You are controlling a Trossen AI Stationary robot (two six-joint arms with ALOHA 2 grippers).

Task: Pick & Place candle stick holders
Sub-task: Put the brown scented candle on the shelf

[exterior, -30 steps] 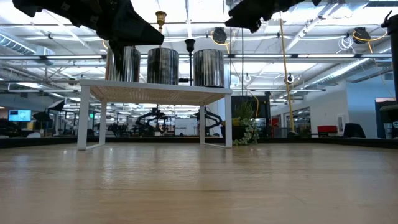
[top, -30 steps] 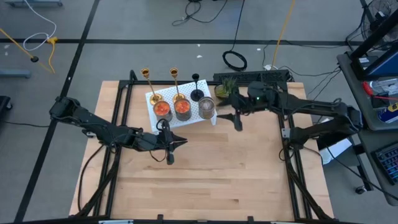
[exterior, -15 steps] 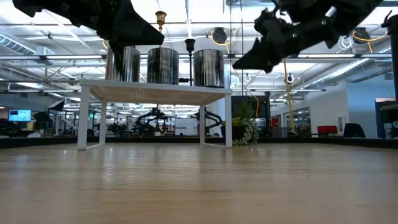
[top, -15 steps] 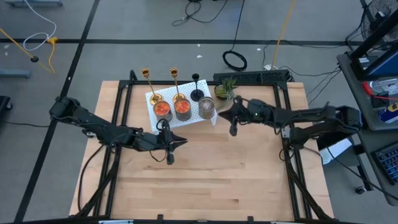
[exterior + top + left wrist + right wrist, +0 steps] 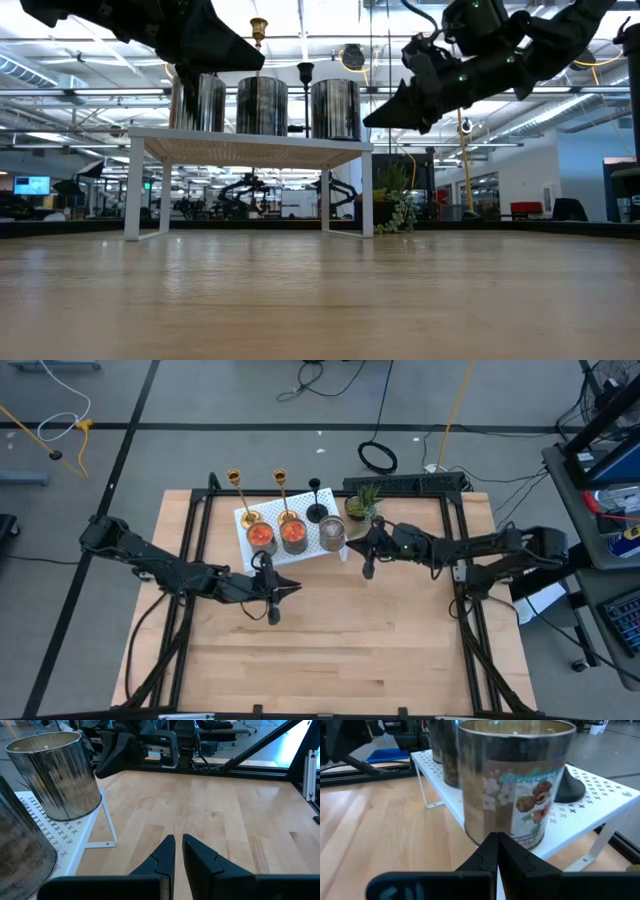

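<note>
Two gold candle stick holders [image 5: 236, 492] and a shorter black holder [image 5: 316, 502] are seen standing along the far edge of the white perforated rack [image 5: 243, 520], behind three tins [image 5: 331, 533]. The right gripper [image 5: 367, 563] is held just beside the rack, fingers pressed together; the left gripper [image 5: 273, 610] hovers nearby over the table [image 5: 330, 650], nearly closed, empty.

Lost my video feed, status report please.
Right hand shut, empty, beside the white rack. Left hand shut, waiting mid-table. Three candle holders untouched on rack. Tins stand in front of them.
</note>
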